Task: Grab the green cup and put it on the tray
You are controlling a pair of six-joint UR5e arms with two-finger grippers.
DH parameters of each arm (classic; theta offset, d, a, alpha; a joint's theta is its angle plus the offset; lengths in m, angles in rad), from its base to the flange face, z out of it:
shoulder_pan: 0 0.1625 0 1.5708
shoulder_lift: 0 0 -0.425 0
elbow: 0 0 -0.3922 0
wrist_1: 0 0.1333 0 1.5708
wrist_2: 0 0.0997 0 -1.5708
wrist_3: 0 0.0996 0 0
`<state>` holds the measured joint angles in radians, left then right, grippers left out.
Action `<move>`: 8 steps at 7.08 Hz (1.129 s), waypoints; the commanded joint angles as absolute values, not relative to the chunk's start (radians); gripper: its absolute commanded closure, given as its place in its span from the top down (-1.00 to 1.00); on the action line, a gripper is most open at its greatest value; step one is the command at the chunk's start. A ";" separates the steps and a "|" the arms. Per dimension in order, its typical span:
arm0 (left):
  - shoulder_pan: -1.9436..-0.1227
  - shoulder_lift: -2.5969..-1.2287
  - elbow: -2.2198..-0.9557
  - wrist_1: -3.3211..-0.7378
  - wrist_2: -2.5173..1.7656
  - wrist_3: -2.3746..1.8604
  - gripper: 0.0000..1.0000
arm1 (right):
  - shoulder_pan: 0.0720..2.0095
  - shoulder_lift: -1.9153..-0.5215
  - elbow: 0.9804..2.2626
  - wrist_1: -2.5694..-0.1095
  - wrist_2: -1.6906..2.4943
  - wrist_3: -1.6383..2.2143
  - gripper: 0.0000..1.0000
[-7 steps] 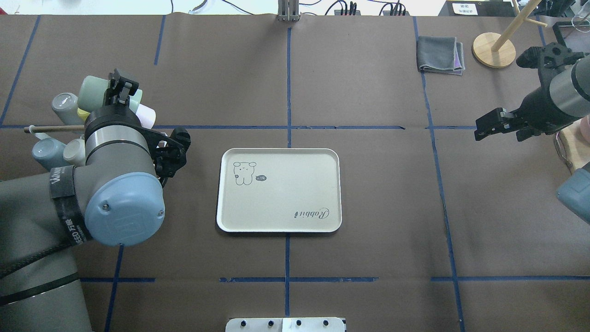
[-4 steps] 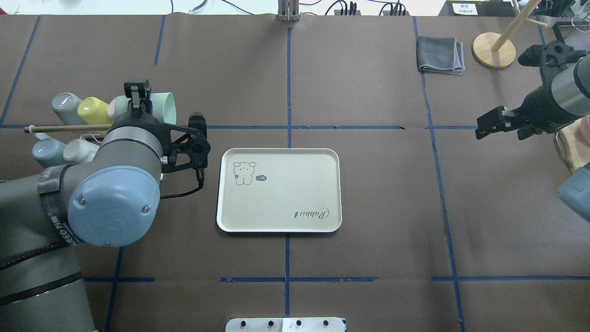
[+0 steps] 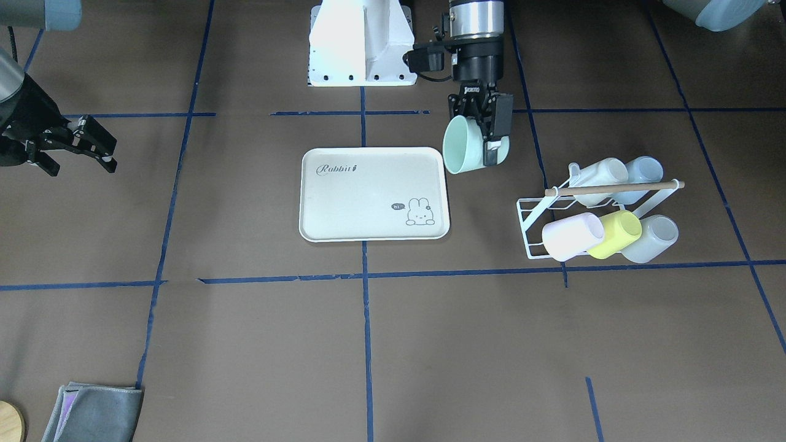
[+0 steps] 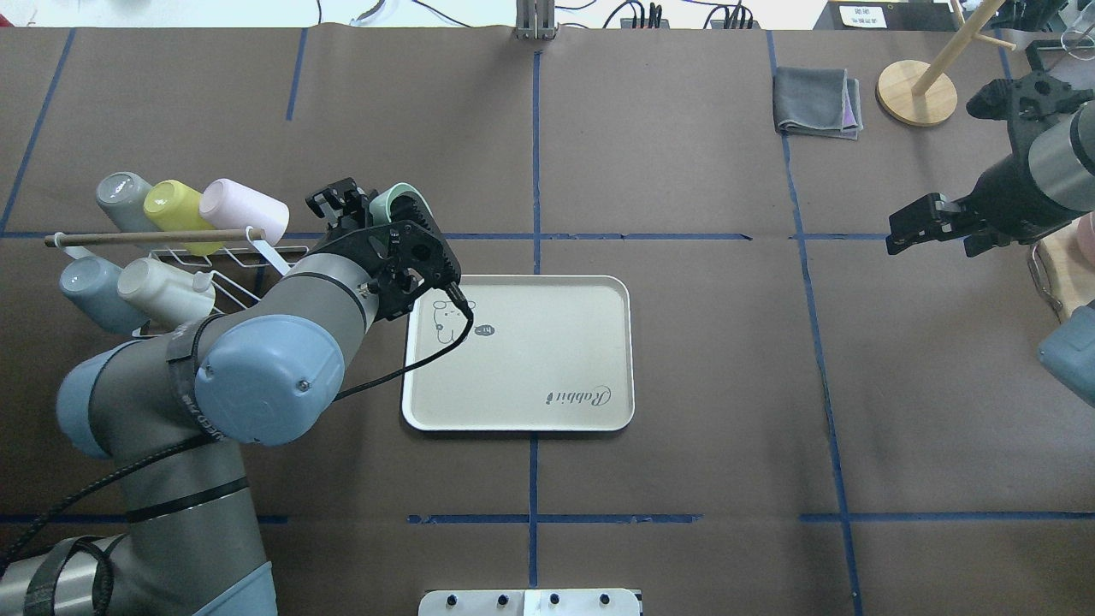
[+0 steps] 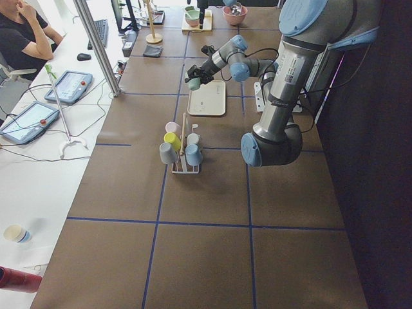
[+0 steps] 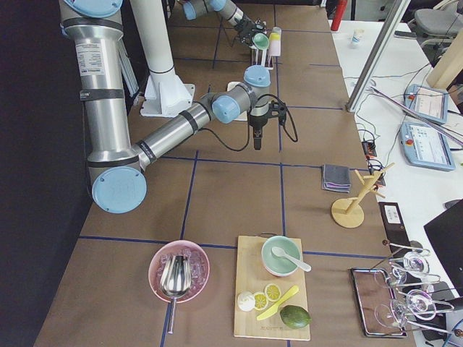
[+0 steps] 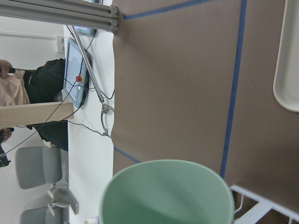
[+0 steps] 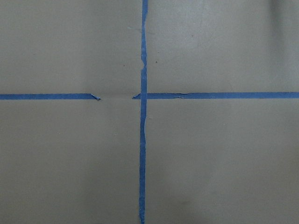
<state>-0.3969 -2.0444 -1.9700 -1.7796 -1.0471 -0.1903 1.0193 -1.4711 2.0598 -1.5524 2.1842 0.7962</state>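
Mount plate (image 4: 530,601) sits at the near edge of the bench (image 4: 727,479), centre.

tray (image 4: 530,376) lies flat mid-bench, long sides parallel to the near edge. "Rabbit" script is by its near-right corner, the bunny drawing by its far-left corner. Nothing is on it.

left tool (image 3: 482,144) is clamped on the green cup (image 3: 459,147). One finger (image 3: 496,132) runs along the cup's outer wall; I can't make out the other. The cup is held in the air, tipped on its side, mouth turned toward the tray. It hangs just off the tray's left short edge, not over the tray as far as the two fixed views agree. In the left wrist view the cup rim fills the bottom of the frame and the tray corner shows at the right edge.

rack (image 3: 534,209), white wire with a wooden dowel (image 3: 614,188), stands near the bench's left edge, apart from the tray. It holds five cups, all lying tilted: lilac (image 3: 574,236), yellow (image 3: 617,233), grey-blue (image 3: 651,239), white (image 3: 599,172), pale blue (image 3: 642,170).

right tool (image 4: 928,239) hangs over the bench's right side, well apart from the tray, fingers apart and holding nothing. Its wrist view shows only the bench and crossed blue tape (image 8: 142,140).

Far right corner: folded grey cloth (image 4: 817,101), with a round wooden stand (image 4: 915,92) just beside it.
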 commanded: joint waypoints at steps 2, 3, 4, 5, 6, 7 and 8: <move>-0.361 -2.052 -1.746 -2.249 -1.045 -0.391 -0.69 | 1.020 -1.471 2.060 -1.552 2.186 0.795 1.00; -0.338 -2.056 -1.703 -2.329 -1.039 -0.447 -0.69 | 1.020 -1.470 2.063 -1.552 2.187 0.796 1.00; -0.330 -2.057 -1.695 -2.397 -1.037 -0.493 -0.69 | 1.022 -1.470 2.065 -1.552 2.187 0.796 1.00; -0.325 -2.060 -1.684 -2.436 -1.037 -0.543 -0.69 | 1.022 -1.470 2.063 -1.552 2.187 0.795 1.00; -0.322 -2.104 -1.622 -2.442 -1.034 -0.548 -0.69 | 1.022 -1.468 2.063 -1.552 2.187 0.796 1.00; -0.313 -2.126 -1.556 -2.497 -0.997 -0.548 -0.69 | 1.023 -1.467 2.060 -1.554 2.187 0.796 1.00; -0.280 -2.128 -1.496 -2.587 -0.952 -0.548 -0.69 | 1.023 -1.466 2.059 -1.554 2.187 0.796 1.00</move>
